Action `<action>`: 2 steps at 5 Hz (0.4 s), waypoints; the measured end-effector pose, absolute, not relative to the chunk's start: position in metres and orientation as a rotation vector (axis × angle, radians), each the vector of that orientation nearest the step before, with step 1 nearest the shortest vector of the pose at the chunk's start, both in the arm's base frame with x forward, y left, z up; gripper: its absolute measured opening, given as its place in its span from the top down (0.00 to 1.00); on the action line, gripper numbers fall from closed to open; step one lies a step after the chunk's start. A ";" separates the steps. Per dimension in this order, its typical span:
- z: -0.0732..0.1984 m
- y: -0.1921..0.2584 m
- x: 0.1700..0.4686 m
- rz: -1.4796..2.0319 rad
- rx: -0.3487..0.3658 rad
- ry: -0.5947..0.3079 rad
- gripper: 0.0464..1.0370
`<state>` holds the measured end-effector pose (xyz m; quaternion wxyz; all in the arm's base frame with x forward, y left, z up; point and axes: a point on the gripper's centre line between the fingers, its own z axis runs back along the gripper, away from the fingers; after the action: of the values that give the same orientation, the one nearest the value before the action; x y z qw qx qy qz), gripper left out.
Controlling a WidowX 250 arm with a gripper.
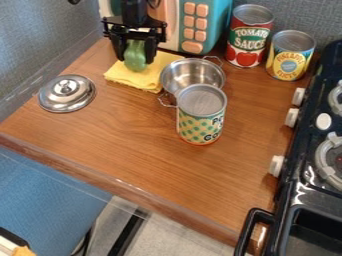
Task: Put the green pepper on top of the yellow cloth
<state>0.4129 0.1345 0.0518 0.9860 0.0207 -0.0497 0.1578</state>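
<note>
Grasps green pepper (pixel 135 60) in black gripper (pixel 136 58) over yellow cloth (pixel 139 80); needs gentle lowering, clear of metal pot (pixel 190 76), and release only once settled.

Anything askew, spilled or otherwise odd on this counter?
I see no spill or damage. Slightly untidy: the metal lid lies apart from the open pot, and the pot crowds the yellow cloth. The green pepper between the jaws, over the cloth, fits the task.
</note>
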 end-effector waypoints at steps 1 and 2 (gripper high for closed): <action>0.047 0.131 0.411 0.302 0.043 -0.087 0.25; 0.045 0.131 0.407 0.304 0.044 -0.075 0.19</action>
<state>0.4071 0.1308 0.0445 0.9876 0.0217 -0.0372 0.1512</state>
